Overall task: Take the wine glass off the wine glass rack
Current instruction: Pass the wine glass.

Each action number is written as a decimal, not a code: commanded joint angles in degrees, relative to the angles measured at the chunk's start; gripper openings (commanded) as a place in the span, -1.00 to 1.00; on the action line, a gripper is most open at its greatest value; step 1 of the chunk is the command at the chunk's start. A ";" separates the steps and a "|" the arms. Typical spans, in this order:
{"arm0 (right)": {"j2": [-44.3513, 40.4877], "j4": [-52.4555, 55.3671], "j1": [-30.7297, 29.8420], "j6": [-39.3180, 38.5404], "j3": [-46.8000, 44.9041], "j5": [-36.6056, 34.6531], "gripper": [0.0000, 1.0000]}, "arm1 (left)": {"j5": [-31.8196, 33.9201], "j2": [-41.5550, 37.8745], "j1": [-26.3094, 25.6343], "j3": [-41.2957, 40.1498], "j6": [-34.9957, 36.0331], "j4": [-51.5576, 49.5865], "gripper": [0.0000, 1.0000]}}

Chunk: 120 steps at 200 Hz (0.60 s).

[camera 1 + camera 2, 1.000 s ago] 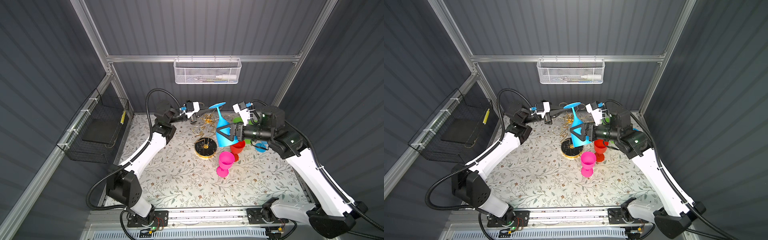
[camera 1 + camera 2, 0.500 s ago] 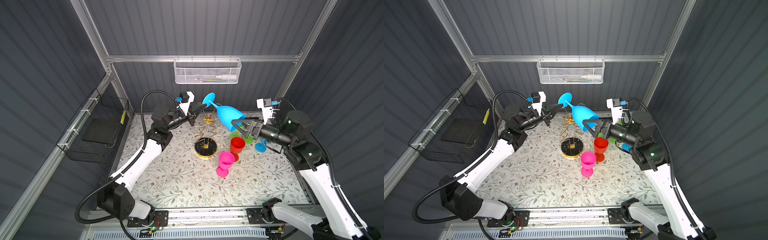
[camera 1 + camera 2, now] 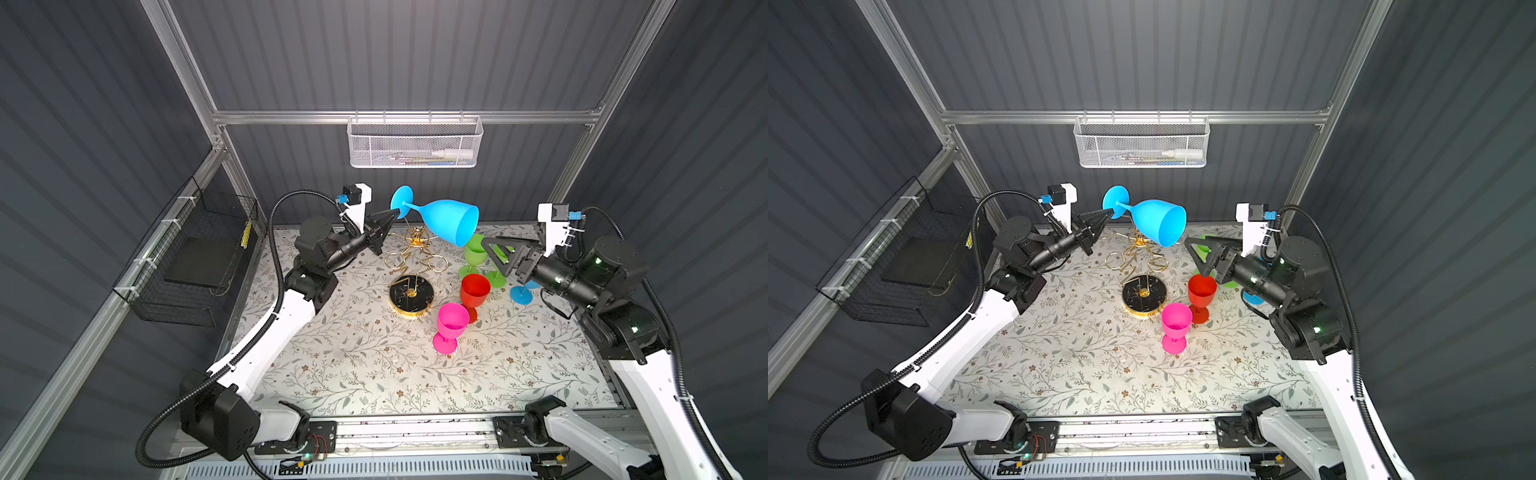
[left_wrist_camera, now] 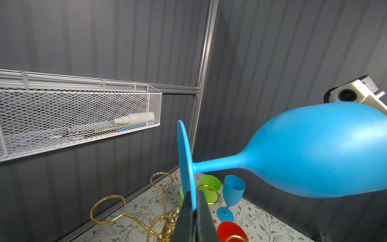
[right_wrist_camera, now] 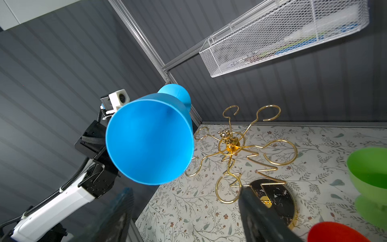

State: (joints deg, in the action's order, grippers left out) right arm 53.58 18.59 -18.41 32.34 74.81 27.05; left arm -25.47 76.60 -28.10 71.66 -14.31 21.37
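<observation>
My left pincer (image 3: 394, 214) is clamping the blue wine glass (image 3: 449, 222) by its foot, now tipped sideways above the gold wine glass rack (image 3: 415, 241) near the table (image 3: 374, 374)'s far edge. My right pincer (image 3: 494, 253), open, has backed off and is now starting to close near the glass's bowl.

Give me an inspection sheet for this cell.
Surface: floral mat, no spills seen.
Job's things: blue glass off the rack, tilted near horizontal above it; rack rings empty.
Clutter: pink glass, red glass, green glasses, second blue glass, upright on the right arm's side.
Grippers: left gripper shut on the blue glass's foot; right gripper open, empty.
Cables: black hoses on both arms, no snag seen.
Surroundings: white basket on rear rail, black basket at left.
</observation>
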 commanded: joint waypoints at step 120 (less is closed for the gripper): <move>12.05 -6.35 -7.15 0.70 3.41 -7.18 -0.94 | 0.27 -3.03 -0.20 -2.35 -0.20 -1.46 -1.00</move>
State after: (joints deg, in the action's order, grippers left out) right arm 64.16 13.30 -24.88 34.17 76.25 21.80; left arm -24.93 75.72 -28.08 69.73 -14.61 19.25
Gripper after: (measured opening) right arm 0.100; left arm 0.058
